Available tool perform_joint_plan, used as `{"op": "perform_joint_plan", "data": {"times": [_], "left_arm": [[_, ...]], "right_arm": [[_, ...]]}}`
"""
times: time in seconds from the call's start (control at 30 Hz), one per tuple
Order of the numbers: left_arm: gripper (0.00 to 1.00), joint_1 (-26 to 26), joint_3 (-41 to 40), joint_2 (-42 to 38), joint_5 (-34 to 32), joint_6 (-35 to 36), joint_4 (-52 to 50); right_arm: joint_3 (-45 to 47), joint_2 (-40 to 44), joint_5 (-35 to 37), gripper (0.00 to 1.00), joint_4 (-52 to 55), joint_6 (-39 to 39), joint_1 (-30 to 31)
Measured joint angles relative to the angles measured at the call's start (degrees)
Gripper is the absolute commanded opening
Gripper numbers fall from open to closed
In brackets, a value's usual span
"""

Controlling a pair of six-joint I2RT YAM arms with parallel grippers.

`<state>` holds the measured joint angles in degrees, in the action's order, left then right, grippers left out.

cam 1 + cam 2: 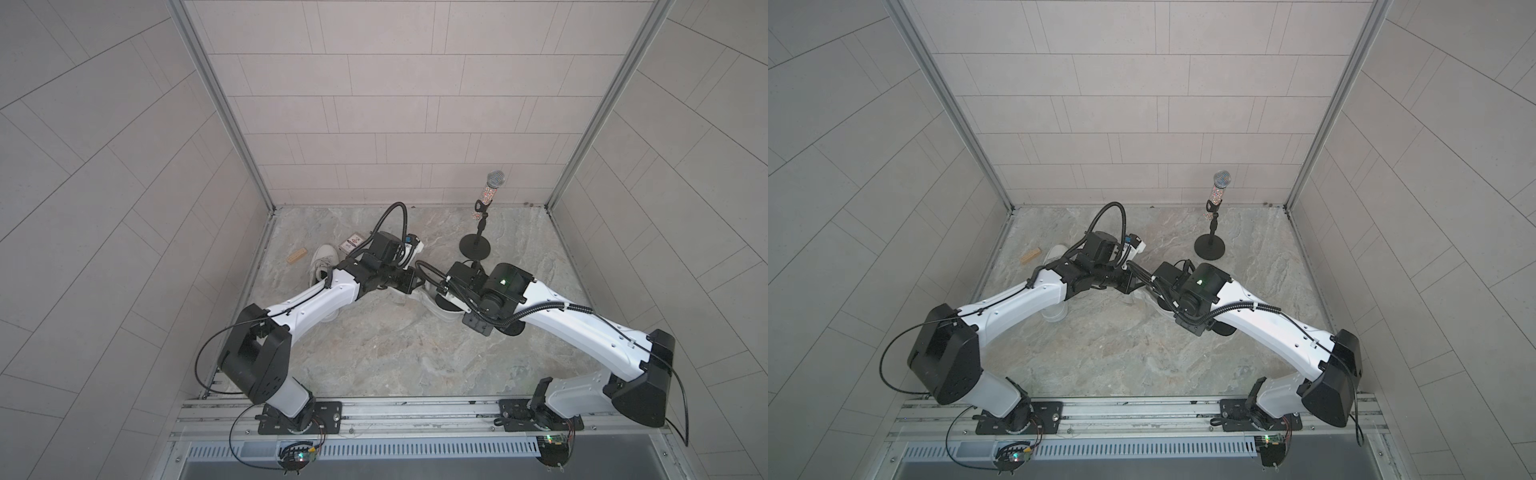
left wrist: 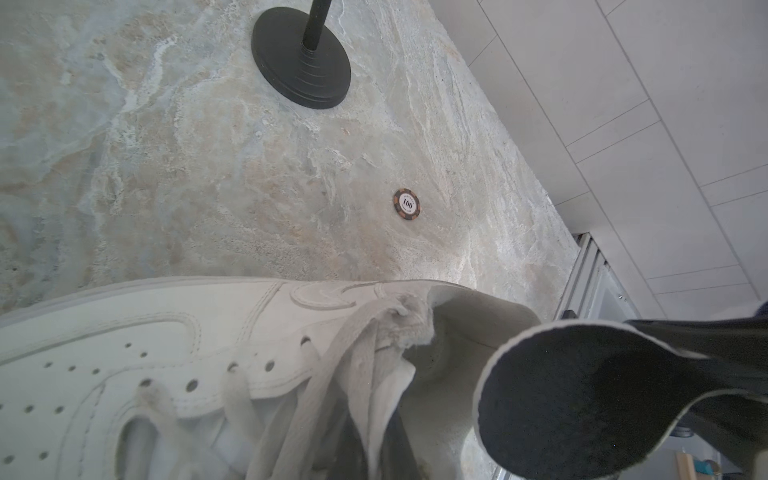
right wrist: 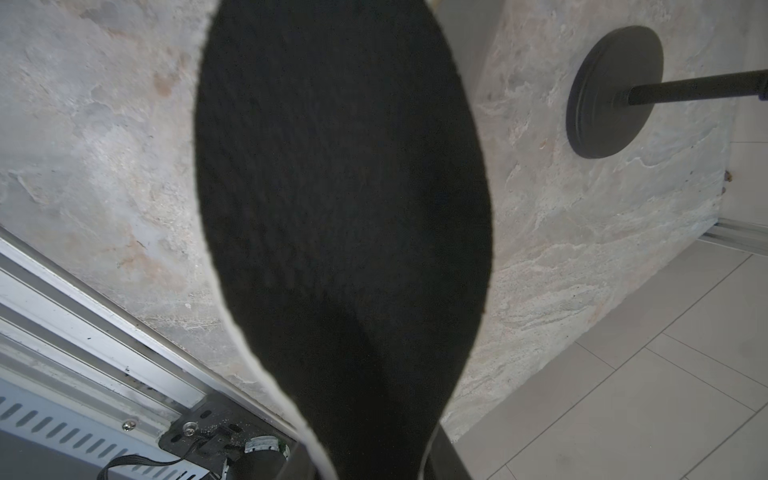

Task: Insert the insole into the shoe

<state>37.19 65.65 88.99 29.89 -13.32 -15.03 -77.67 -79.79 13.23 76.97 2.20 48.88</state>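
A white shoe (image 2: pixel 174 357) lies on its side mid-table, mostly under the two wrists in both top views, with a strip (image 1: pixel 442 309) of it showing. My left gripper (image 2: pixel 382 451) is shut on the shoe's tongue (image 2: pixel 390 399) among the grey laces, its dark fingers barely showing. The black insole (image 3: pixel 345 187), white-edged, is held at its narrow end by my right gripper (image 3: pixel 374 465), which is shut on it. In the left wrist view the insole's rounded end (image 2: pixel 582 399) hangs bent just beside the shoe's opening (image 2: pixel 449 353), apart from it.
A second white shoe (image 1: pixel 323 261) lies partly under the left arm. Behind it are a card box (image 1: pixel 351 242) and a wooden block (image 1: pixel 296 256). A microphone on a stand (image 1: pixel 475 247) is at the back right. A poker chip (image 2: pixel 407 204) lies beyond the shoe.
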Motion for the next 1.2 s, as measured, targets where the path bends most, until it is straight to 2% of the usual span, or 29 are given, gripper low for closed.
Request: {"op": "perform_joint_plan", "data": {"times": [0.2, 0.57, 1.2], "left_arm": [[0.00, 2.95, 1.29, -0.02, -4.11, 1.64, -3.23], [0.00, 3.13, 1.31, -0.37, -8.39, 1.22, -3.76], [0.00, 3.98, 0.81, -0.44, -8.55, -4.96, -3.06]], "right_arm": [[-2.75, -1.49, 1.79, 0.30, 2.01, -0.98, 0.94], [-4.11, -6.19, 3.10, 0.30, 4.68, -1.14, 2.89], [-9.35, -14.49, 8.24, 0.29, 9.99, -1.97, 3.69]]}}
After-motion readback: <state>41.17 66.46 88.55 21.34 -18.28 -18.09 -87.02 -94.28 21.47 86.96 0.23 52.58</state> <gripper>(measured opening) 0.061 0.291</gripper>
